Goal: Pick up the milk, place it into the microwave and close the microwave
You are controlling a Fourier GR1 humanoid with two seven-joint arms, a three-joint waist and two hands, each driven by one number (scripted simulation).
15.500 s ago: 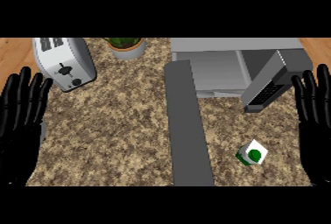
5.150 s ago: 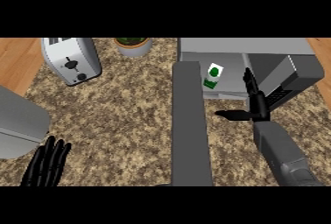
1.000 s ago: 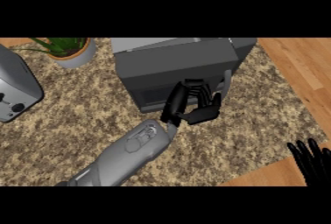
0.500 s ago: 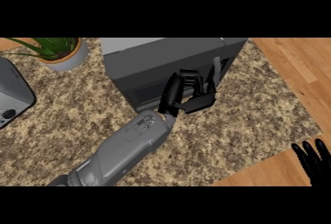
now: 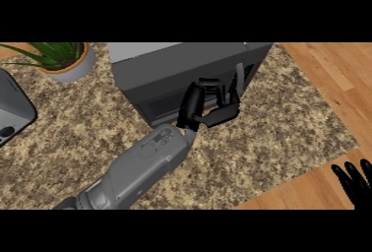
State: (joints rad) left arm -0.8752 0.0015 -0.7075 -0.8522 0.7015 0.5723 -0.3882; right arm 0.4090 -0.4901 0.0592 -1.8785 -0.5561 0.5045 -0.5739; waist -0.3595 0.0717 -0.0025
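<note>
A granite-patterned counter (image 5: 276, 123), speckled in brown and beige, is seen from steeply above and fills most of the view. A potted plant (image 5: 62, 59) is set near the counter's upper left corner; long green leaves are spread above a pale grey round pot. A toaster (image 5: 13, 115) in silver-grey with a dark end panel is cut off by the left edge, close to the plant. A wooden floor (image 5: 330, 74) of light orange-brown planks is shown beyond the counter's right and lower right edges.
</note>
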